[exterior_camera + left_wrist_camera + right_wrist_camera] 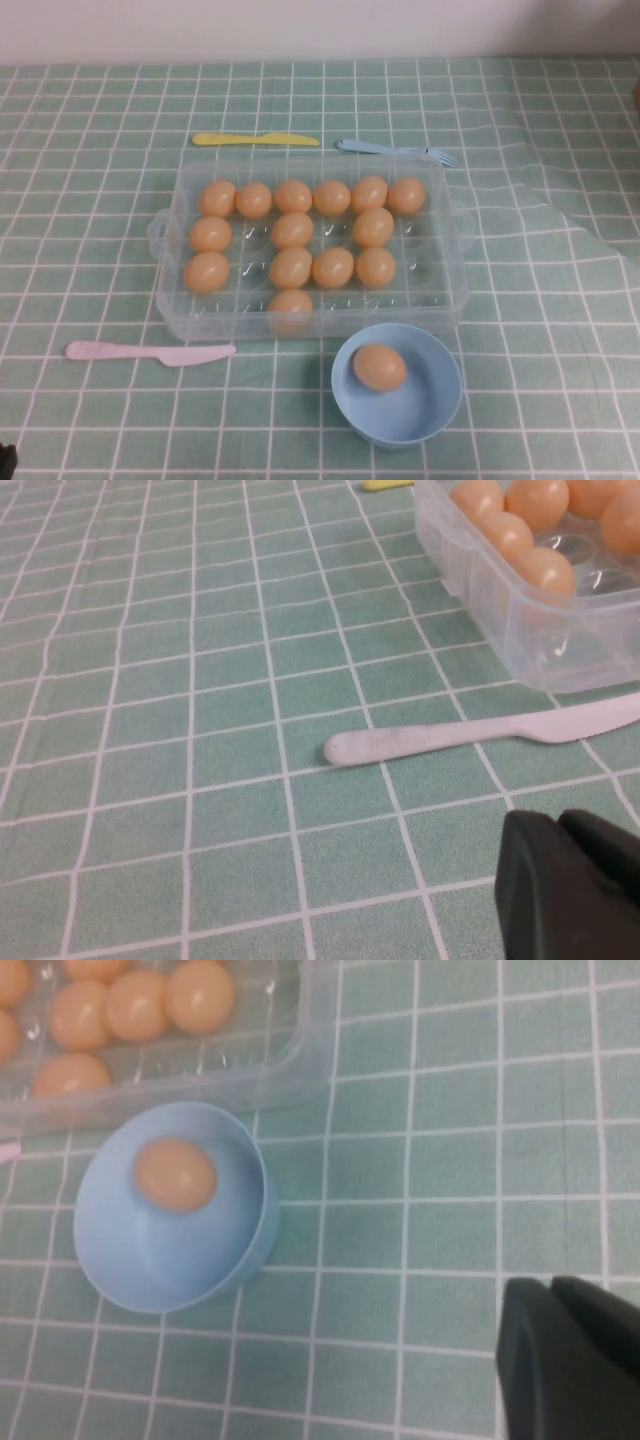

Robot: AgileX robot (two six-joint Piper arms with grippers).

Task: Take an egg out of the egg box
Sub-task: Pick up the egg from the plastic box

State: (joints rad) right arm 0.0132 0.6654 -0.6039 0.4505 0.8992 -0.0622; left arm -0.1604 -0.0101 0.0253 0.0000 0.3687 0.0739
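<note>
1. One egg (379,367) lies alone inside the round light-blue bowl (440,400), which stands on the near side of the table, just in front of the right half of the egg box (455,250).
2. The egg box is a clear plastic tray in the middle of the green checked tablecloth (90,250), with small handles at its left and right ends. Fourteen tan-orange eggs sit in its wells: six along the far row, the rest scattered nearer, and the nearer wells at the right end are bare.
3. A yellow knife (255,140) and a blue fork (395,150) lie just beyond the far edge of the box; a pale pink knife (150,352) lies near its near-left corner.
4. The left gripper (570,885) sits low over the cloth at the near left, close to the pink knife's handle; its dark fingers look pressed together, though only part of them shows.
5. The right gripper (570,1360) is to the right of the bowl, apart from it, holding nothing; its fingers likewise appear pressed together.
</note>
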